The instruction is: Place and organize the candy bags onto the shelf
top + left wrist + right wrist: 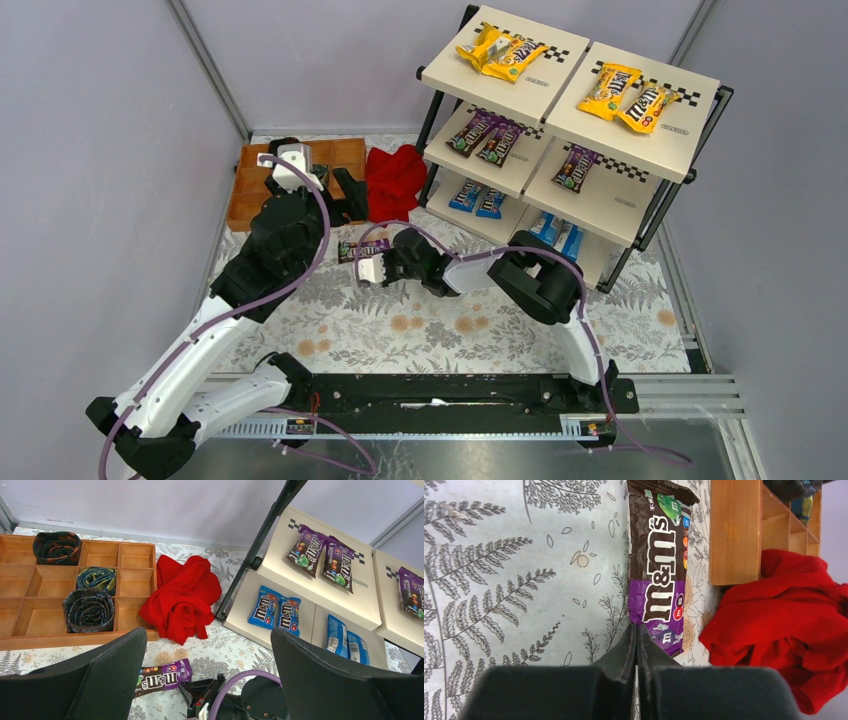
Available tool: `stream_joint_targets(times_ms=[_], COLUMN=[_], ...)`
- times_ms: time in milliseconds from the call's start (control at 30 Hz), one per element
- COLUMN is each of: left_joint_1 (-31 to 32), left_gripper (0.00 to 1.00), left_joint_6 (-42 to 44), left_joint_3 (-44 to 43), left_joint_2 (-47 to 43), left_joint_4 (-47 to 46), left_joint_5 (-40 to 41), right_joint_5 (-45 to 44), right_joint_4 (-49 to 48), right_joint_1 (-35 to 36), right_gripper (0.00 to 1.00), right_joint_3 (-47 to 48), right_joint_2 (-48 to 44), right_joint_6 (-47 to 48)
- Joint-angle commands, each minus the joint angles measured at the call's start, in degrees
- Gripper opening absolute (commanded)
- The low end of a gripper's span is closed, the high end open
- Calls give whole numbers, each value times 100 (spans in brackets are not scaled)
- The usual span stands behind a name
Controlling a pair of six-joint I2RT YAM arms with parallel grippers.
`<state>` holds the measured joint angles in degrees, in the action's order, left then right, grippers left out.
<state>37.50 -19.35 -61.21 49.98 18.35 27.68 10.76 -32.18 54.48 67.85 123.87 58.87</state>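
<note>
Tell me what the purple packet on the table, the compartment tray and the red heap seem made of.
Purple packet: probably thin plastic film, glossy; it wrinkles and catches light.
Compartment tray: wood or a wood-look board, matte; visible grain, warm brown.
Red heap: soft woven or knit cloth, matte; it slumps in loose folds.

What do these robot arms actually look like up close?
The left arm and right arm are chunky white and black segments trailed by purple cables. The left end effector and right end effector have blocky black fingers.
</note>
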Motion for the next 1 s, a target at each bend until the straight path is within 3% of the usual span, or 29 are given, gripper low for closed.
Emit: stream_joint_targets(times_ms=[0, 133, 267, 400, 533, 600, 667, 800, 967], left_joint_1=[30, 30, 13, -43, -159, -251, -344, -383, -386], left_gripper=[99, 99, 99, 99, 99, 99, 99, 99, 99], left_joint_6=[81, 72, 48, -4, -95, -140, -200, -404, -1605], left_joint_3=[-54, -40, -47, -43, -36, -23, -28, -100, 228], left_joint_2=[-36, -19, -6, 27, 104, 180, 267, 517, 498], left_joint_4=[-209, -218, -213, -218, -218, -219, -210, -23, 632], left_joint_5=[138, 139, 86, -45, -195, -269, -338, -252, -473], right_joint_5=[-455, -523, -973, -1721, -1143, -696, -694, -822, -1126], right_joint_4=[-117, 31, 1146, 2428, 3458, 3494, 3289, 2899, 3103], right_joint_1=[71, 71, 66, 107, 137, 281, 485, 546, 555], right_gripper=[0, 0, 0, 0, 0, 1, 31, 57, 69], right_joint_3=[-79, -762, -1281, -1449, -1469, -1556, -1627, -1593, -1797], right_joint_2=[-208, -911, -1816, -2473, -2736, -2813, -2935, -3334, -4307], right_joint_6=[-441, -552, -1061, -2851, -5055, -5742, -6305, -7120, -6907])
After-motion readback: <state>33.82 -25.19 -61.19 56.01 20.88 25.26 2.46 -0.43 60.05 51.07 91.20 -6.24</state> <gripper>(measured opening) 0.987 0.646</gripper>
